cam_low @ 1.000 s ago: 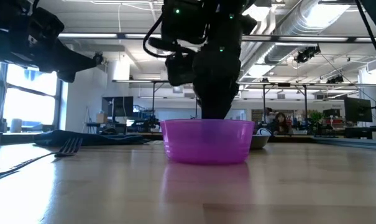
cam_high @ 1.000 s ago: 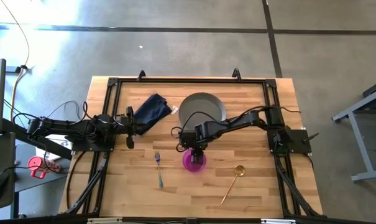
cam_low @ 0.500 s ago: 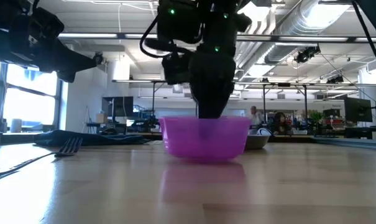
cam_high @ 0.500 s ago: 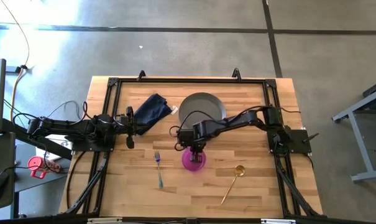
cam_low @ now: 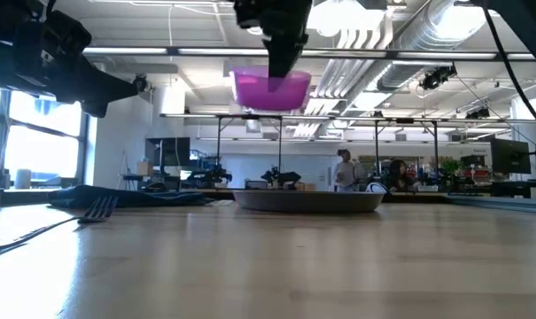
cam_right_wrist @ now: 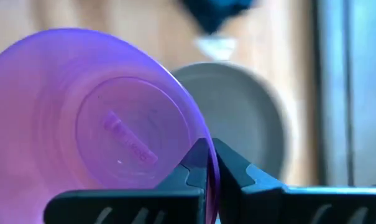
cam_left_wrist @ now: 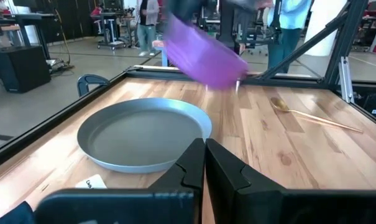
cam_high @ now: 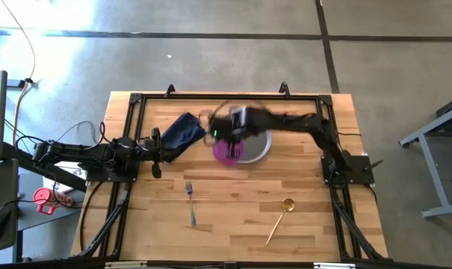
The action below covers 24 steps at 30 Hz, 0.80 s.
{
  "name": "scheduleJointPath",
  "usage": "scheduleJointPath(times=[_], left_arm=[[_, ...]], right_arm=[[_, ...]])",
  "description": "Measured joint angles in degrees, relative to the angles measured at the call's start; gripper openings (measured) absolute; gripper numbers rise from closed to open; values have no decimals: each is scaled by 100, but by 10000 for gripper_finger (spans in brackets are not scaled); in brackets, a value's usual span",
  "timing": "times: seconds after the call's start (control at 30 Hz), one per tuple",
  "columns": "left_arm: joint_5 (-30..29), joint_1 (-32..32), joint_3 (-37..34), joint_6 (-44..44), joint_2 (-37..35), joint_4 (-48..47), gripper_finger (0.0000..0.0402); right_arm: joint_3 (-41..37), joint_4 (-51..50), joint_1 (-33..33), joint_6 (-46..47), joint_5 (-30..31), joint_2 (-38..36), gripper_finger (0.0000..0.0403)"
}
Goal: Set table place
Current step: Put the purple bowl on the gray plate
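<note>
Both arms are dark, nearly black, built of slim jointed segments that widen into blocky housings at the joints. The left arm (cam_high: 84, 153) has thin black cables looping loosely off its rear section. The right arm (cam_high: 308, 127) rises from a squarish black base plate (cam_high: 353, 168) and is motion-blurred along its forward part, where a small green light (cam_high: 215, 133) glows. The left gripper (cam_left_wrist: 203, 165) shows two matte black, angular fingers tapering to blunt wedge tips on a broad black crossbar. The right gripper (cam_right_wrist: 207, 163) has the same black wedge-shaped fingers and crossbar.
</note>
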Motion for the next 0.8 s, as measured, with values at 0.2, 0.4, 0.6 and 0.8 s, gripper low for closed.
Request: scheduleJointPath(times=[0.2, 0.4, 0.6, 0.8], left_arm=[[0, 2, 0, 0, 0, 0, 3], [-2, 0, 0, -2, 2, 2, 3], [0, 0, 0, 0, 2, -5, 3], [0, 0, 0, 0, 1, -3, 3]], right_arm=[[306, 19, -785, -243, 37, -320, 0], [-370, 36, -1466, -165, -17, -564, 0], [-1329, 844, -1929, -265, -794, -574, 0], [-2457, 1759, -2143, -271, -1199, -567, 0]])
